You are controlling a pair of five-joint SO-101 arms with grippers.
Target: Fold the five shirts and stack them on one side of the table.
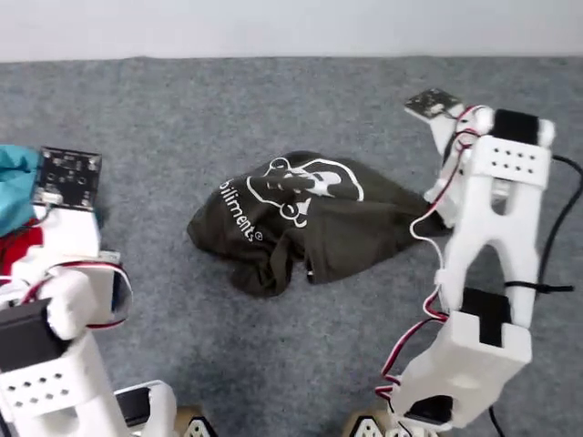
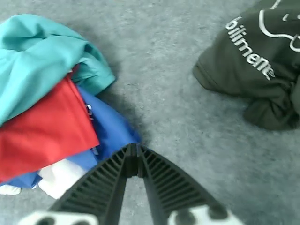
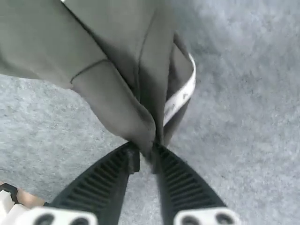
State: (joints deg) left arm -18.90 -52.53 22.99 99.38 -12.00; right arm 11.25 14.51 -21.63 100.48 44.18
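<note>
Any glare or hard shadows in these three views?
High view: even light, no glare, soft shadow under the dark shirt. Left wrist view: soft shadow beside the teal shirt. Right wrist view: folds fall dark where the right end effector pinches them.

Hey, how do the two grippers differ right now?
The left gripper is shut on nothing; the right gripper is shut on the dark shirt. The left hangs beside the pile of coloured shirts, the right at the dark shirt's edge. Both are black and ribbed.
</note>
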